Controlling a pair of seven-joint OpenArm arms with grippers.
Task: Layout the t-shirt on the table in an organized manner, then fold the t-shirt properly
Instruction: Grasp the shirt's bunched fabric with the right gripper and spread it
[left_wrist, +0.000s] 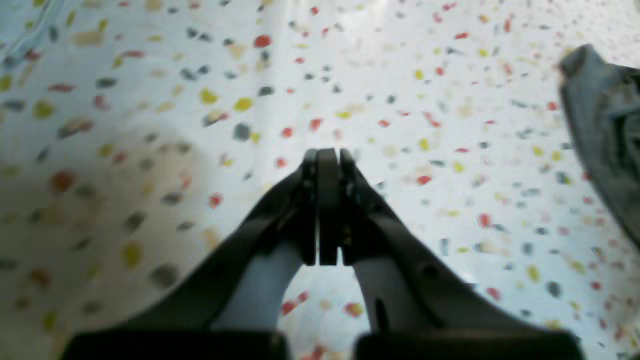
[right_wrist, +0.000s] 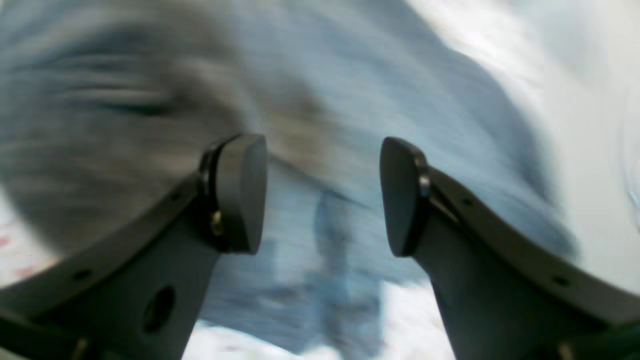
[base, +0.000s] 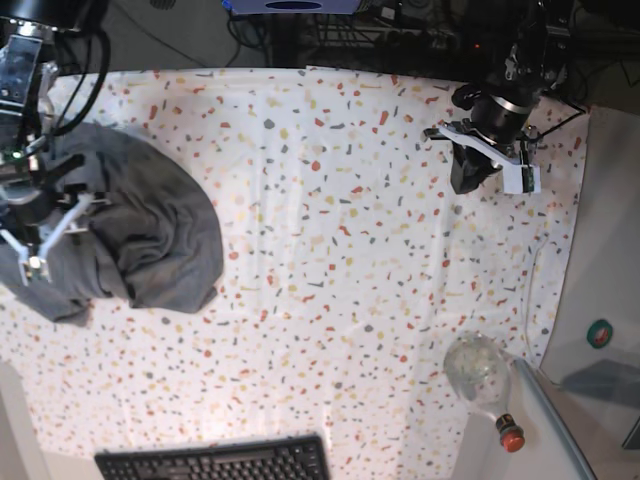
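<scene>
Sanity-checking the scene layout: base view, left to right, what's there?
Right pincer over the t-shirt → bare speckled table → left pincer → clear bottle lying at the table's near right edge.

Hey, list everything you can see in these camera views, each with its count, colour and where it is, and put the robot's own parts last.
t-shirt: one, heather grey, bunched in a heap at the left edge of the table in the base view
table: one, white cloth with red, orange, yellow and grey flecks, filling most of the view
keyboard: one, black, at the near edge
bottle: one, clear with a red cap, lying at the table's lower right
left tool: one, dark, closed, above bare cloth, at the base view's upper right
right tool: one, dark, open, nothing between its pads, over the t-shirt
</scene>
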